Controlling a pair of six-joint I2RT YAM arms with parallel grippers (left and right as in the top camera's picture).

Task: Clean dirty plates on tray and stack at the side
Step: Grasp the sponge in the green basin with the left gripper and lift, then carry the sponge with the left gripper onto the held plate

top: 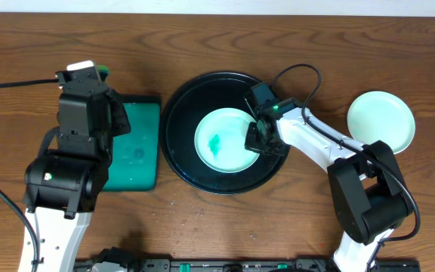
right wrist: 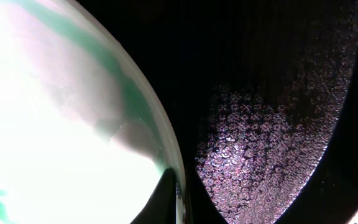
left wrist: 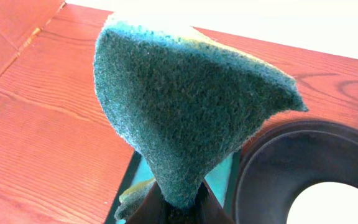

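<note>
A pale mint plate (top: 221,140) with a teal smear lies in the big round black tray (top: 176,113). My right gripper (top: 257,137) is at the plate's right rim. In the right wrist view its fingers (right wrist: 179,199) are shut on the plate's rim (right wrist: 55,124), above the black tray floor (right wrist: 266,143). A second mint plate (top: 381,121), with no smear showing, rests on the table at the right. I see no third plate. My left gripper (left wrist: 179,202) is shut on a dark green sponge (left wrist: 185,106) and hovers over the left side (top: 119,121).
A rectangular green tray with a black rim (top: 138,151) lies left of the round tray, partly under my left arm; it also shows in the left wrist view (left wrist: 225,177). Cables run from the left edge and loop over the right arm.
</note>
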